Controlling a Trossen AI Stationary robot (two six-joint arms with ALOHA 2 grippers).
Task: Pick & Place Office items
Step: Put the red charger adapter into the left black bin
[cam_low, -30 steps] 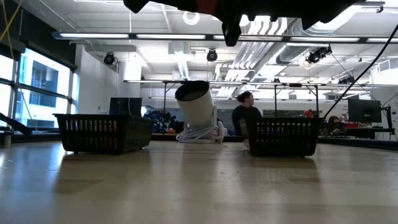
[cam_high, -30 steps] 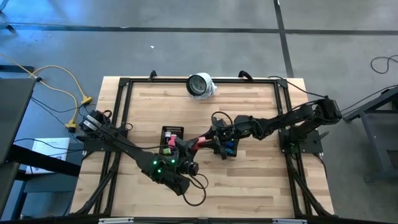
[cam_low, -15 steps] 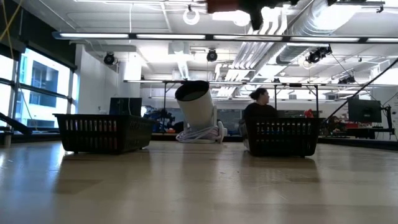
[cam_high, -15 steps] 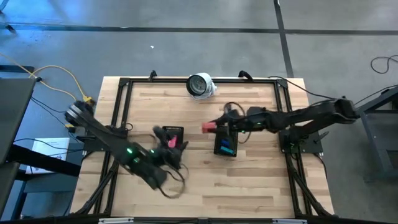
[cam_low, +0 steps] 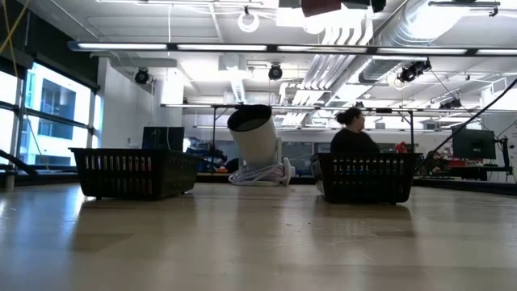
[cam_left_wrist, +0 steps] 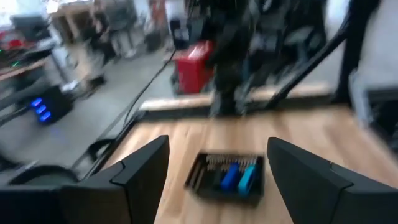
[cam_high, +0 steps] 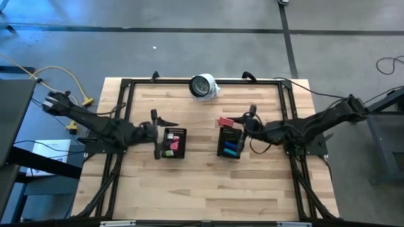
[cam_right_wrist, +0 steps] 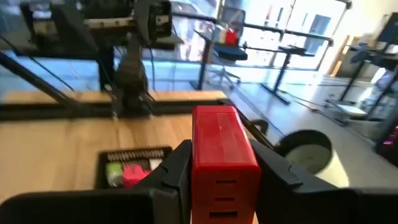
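Red eraser clamped in right gripper, above right tray

Red eraser (cam_right_wrist: 222, 163) sits clenched between the fingers of the right gripper (cam_high: 228, 122), just over the far edge of the right tray (cam_high: 223, 151), which already holds blue and teal pieces. We find the left gripper (cam_high: 155, 134) spread and empty beside the left tray (cam_high: 179, 133), which holds pink and green pieces. We judge sorting well advanced; this piece remains unplaced.
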